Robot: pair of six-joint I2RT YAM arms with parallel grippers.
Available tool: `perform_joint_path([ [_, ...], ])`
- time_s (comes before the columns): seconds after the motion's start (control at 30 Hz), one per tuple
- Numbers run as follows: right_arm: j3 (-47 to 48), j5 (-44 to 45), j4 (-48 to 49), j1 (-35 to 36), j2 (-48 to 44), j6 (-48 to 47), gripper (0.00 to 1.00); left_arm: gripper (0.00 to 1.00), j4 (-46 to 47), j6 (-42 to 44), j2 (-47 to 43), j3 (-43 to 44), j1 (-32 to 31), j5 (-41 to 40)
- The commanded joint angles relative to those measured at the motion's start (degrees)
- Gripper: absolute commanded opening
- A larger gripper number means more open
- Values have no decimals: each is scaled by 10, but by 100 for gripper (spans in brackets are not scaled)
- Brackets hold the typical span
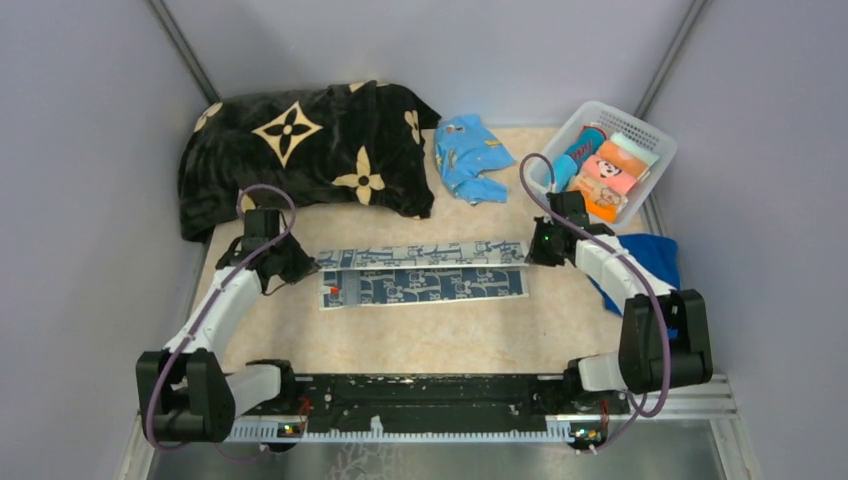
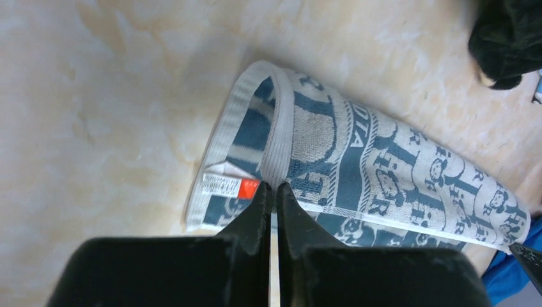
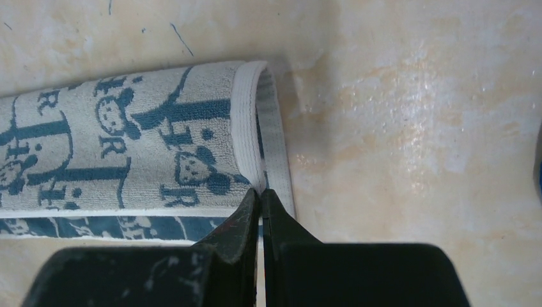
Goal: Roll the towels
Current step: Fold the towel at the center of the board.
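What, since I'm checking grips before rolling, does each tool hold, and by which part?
The printed towel: left tool pinches the white hem at its left end, right tool the hem at its right end.

A black blanket (image 1: 300, 150) with cream flower motifs lies heaped just beyond my left pincer (image 1: 303, 263), in the far left corner of the desk (image 1: 430, 335). Beyond my right pincer (image 1: 533, 250) and to its right, a white slotted basket (image 1: 632, 125) holds packets, among them an orange panda packet (image 1: 610, 175). The desk is beige and marbled.
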Motion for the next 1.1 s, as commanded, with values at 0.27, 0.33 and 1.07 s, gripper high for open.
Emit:
perform_joint_path([
  [0.27, -86, 0, -8, -4, -67, 23, 0, 2, -42, -55, -102, -104, 5, -28],
  [0.33, -95, -9, -9, -4, -71, 28, 0, 2, -44, -59, -100, -110, 6, -24],
  [1.07, -130, -6, 22, -4, -48, 41, 0, 9, -12, -87, -81, -183, 5, -36],
])
